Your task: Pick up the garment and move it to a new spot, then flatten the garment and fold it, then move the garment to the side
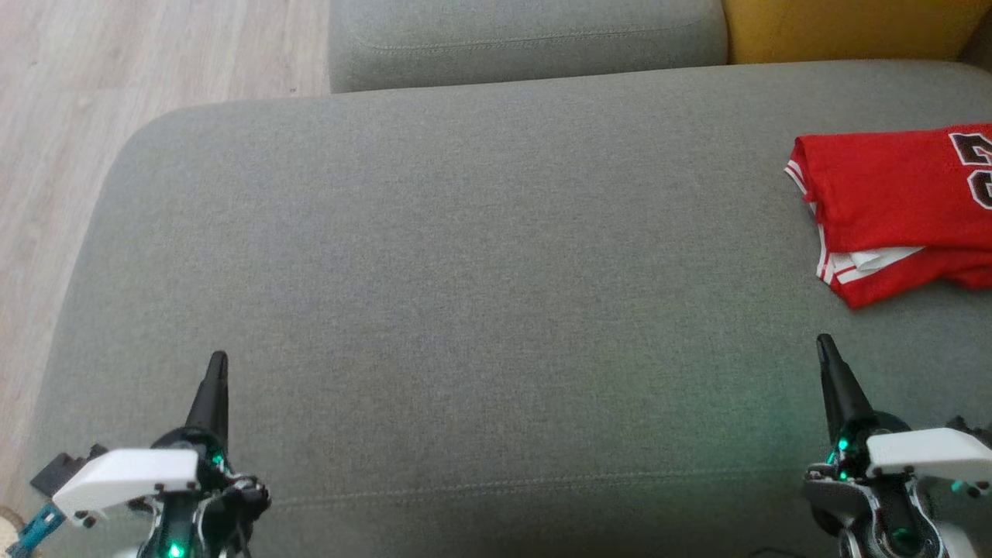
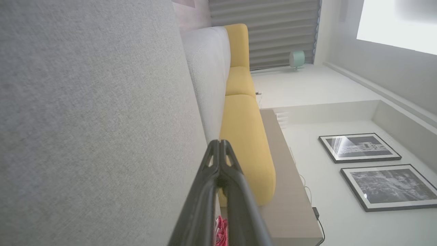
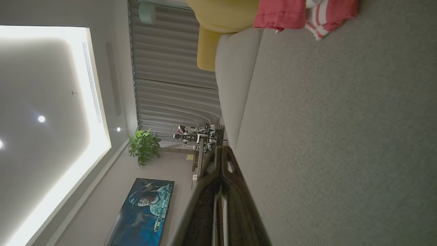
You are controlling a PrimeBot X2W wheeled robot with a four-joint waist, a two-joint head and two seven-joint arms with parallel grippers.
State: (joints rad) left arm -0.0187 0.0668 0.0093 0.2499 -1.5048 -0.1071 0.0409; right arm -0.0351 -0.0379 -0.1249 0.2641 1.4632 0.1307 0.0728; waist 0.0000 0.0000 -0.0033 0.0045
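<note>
Grey cushion (image 1: 480, 256) gives you wide bare fabric from its rounded left edge to the folded red garment (image 1: 883, 201) at far right. Your right gripper (image 1: 824, 345), closed and empty, sits near the garment; your left gripper (image 1: 218, 363), also closed, lies well apart.

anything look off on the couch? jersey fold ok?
Only the red jersey, at the right side of the grey cushion: it is folded, but unevenly. A white inner layer pokes out between the red layers at its near left corner, and the bottom layer juts past the top one.
</note>
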